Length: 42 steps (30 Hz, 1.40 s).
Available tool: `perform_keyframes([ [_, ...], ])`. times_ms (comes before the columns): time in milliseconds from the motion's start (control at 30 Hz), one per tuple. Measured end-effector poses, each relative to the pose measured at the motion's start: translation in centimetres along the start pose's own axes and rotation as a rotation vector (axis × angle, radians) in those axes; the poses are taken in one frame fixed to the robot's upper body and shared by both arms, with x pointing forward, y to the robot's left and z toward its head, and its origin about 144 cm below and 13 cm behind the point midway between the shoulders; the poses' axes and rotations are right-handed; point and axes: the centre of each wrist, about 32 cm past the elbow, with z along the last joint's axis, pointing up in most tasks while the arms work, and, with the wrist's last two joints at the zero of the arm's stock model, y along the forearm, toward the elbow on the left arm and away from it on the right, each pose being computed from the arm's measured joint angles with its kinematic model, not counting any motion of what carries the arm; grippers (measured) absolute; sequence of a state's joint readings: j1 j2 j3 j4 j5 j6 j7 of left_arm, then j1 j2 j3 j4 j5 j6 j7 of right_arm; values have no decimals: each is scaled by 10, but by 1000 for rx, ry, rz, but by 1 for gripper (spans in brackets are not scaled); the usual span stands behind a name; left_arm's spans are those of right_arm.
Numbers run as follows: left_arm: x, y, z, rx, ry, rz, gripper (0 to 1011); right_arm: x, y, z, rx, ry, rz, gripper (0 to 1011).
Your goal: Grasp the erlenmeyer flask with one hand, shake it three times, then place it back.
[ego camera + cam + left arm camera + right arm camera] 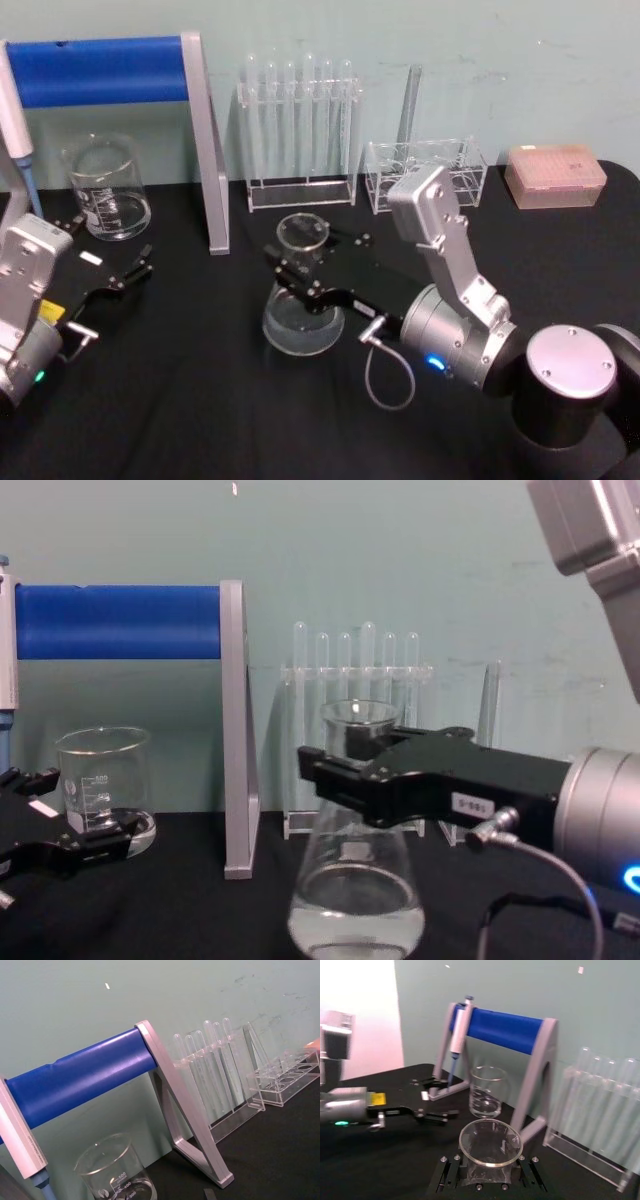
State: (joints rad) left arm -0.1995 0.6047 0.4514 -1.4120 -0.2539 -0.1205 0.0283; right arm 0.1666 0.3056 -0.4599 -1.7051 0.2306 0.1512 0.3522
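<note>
Chest view: the right hand (340, 772) is clenched around the neck of the erlenmeyer flask (355, 900), which stands upright near the middle of the black surface (180, 910). Whether its wide base touches the surface or hangs just above it cannot be told. In the head view the left hand (105, 250) lies released at the left, jaws apart, near a beaker (108, 188).

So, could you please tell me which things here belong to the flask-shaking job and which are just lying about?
Job: erlenmeyer flask; right gripper, around its neck.
Lying about: beaker; blue-barred stand with pipette; test tube rack; low clear rack; pink box; left gripper, parked open on the left.
</note>
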Motion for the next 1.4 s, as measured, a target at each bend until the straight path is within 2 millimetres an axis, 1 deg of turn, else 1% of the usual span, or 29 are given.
perform_keyframes([
  [167, 0, 0, 0, 0, 0, 0, 1001, 11, -1, -1, -6, 2, -54, 456],
  [333, 0, 0, 0, 0, 0, 0, 1001, 30, -5, -2, -8, 10, -142, 456],
  [467, 0, 0, 0, 0, 0, 0, 1001, 40, -8, -2, -9, 13, -190, 456],
  [867, 0, 0, 0, 0, 0, 0, 1001, 79, -24, -7, -21, 21, -368, 456],
  [1167, 0, 0, 0, 0, 0, 0, 1000, 95, -34, -9, -25, 26, -446, 456],
  [1400, 0, 0, 0, 0, 0, 0, 1001, 95, -33, -10, -24, 26, -450, 456],
])
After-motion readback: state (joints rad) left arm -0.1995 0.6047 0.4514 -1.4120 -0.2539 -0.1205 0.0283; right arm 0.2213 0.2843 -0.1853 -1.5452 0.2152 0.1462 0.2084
